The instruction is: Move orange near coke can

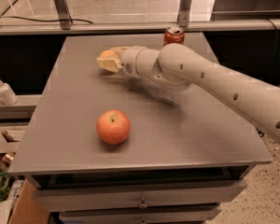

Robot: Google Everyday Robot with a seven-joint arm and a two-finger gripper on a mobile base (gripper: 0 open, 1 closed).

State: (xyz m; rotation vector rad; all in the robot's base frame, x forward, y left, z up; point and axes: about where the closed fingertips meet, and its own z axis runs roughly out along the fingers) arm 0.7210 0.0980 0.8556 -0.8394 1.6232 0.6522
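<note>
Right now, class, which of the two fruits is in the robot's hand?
The orange, the small yellow-orange one, gripped by the hand over the table's far side. The apple is bigger, red, and sits alone near the front edge.

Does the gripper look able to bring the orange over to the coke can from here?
Probably yes. The gripper, shut on the orange, hangs over the table's far left; the coke can stands at the far edge to its right, bare tabletop between. The apple sits nearer the front.
</note>
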